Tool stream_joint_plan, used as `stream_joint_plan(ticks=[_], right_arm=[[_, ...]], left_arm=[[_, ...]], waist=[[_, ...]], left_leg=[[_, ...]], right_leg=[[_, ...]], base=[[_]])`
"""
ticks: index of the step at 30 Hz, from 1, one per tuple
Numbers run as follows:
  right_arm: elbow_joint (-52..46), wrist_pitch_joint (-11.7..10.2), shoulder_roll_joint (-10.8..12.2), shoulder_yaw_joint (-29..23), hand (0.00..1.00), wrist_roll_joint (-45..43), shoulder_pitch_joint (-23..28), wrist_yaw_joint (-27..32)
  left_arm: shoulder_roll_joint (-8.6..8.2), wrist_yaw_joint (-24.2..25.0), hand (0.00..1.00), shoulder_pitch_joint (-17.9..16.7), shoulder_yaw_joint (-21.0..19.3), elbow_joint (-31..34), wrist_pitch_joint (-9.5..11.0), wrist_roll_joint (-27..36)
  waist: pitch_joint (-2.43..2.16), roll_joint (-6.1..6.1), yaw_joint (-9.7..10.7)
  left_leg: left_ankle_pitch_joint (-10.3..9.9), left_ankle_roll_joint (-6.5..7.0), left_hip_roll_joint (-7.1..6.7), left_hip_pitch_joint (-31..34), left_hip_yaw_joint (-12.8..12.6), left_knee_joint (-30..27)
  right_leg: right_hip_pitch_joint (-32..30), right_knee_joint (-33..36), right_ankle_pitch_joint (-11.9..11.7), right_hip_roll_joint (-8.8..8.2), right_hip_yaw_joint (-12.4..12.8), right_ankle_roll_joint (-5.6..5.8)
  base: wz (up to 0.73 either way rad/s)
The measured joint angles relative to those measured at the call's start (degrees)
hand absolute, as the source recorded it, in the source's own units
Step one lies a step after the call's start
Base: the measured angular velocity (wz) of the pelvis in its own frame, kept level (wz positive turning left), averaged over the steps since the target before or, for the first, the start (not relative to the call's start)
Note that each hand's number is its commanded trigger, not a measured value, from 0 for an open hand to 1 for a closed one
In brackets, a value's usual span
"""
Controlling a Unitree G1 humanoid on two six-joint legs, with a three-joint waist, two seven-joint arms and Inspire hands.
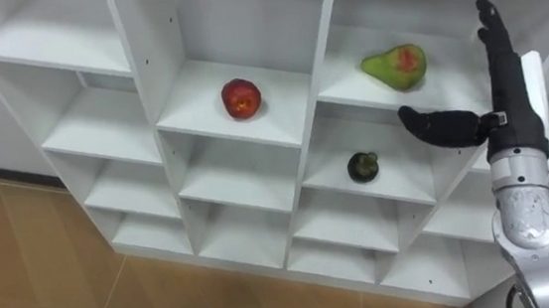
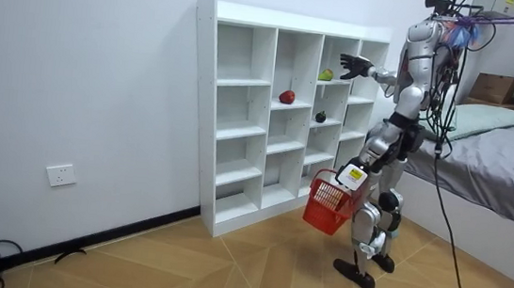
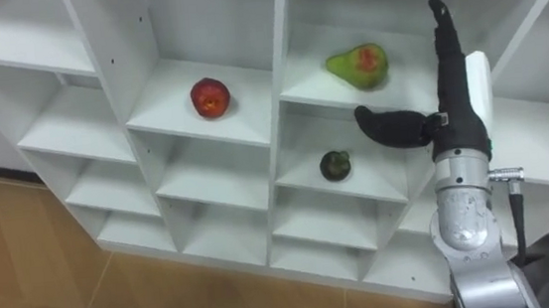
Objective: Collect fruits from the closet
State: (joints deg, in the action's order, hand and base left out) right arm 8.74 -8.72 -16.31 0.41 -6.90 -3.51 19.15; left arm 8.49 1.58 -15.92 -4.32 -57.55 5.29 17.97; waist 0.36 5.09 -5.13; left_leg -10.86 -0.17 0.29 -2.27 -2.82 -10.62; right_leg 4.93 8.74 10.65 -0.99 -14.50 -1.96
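Gripping a red basket (image 2: 326, 207) by its handle, the left hand (image 2: 352, 176) hangs low. Before the white cubby shelf (image 1: 321, 65), the right hand (image 1: 512, 113) holds its fingers straight and together, thumb splayed. A green pear (image 1: 395, 67) lies just left of the fingers, a dark fruit (image 1: 362, 166) lower left of the thumb, and a red apple (image 1: 241, 98) farther left.

Black right hand (image 1: 507, 104) at the right of the frame, white tag on its back, ribbed silver forearm with a small side plug, silver-grey torso and legs, dark cables behind
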Motion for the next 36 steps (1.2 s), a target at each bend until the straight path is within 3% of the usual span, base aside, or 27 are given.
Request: stream_joint_plan(ticks=[8,16,22,36], right_arm=[[0.30,0.00,-0.11,-0.30,0.00,1.63,-0.77,0.96],[4.35,0.02,-0.19,-1.63,0.00,1.56,-4.55,2.31],[5.07,-0.05,-2.29,-1.76,0.00,2.58,-4.82,4.15],[11.92,0.06,-2.38,-1.85,0.00,6.71,-10.02,3.79]], left_arm=[[0.04,-0.20,1.00,-1.37,-0.01,2.67,-0.25,-0.14],[0.01,-0.18,1.00,-1.46,-0.02,3.57,-0.30,-0.17],[-0.14,-0.45,1.00,-1.42,0.06,3.53,-0.30,-0.03],[-0.58,-1.85,1.00,-1.35,0.02,3.69,-1.24,-0.09]], waist=[[0.23,-0.34,0.05],[0.10,-0.15,-0.02],[0.10,-0.13,-1.20],[-0.02,0.03,-1.39]], left_leg=[[0.00,0.00,-0.02,0.84,0.10,-0.13],[0.01,0.01,-0.13,1.87,0.61,-0.75],[0.06,0.07,-0.07,2.93,1.13,-1.16],[0.54,0.32,-0.26,4.79,1.43,-1.13]], right_leg=[[-0.33,-0.03,0.00,0.07,-0.17,0.00],[-1.02,0.08,-0.01,0.08,-1.35,-0.01],[-2.30,0.88,0.04,-0.05,-1.37,-0.10],[-4.40,1.82,0.09,-0.62,-1.33,-0.12]], base=[[0.00],[0.05],[0.00],[0.00]])
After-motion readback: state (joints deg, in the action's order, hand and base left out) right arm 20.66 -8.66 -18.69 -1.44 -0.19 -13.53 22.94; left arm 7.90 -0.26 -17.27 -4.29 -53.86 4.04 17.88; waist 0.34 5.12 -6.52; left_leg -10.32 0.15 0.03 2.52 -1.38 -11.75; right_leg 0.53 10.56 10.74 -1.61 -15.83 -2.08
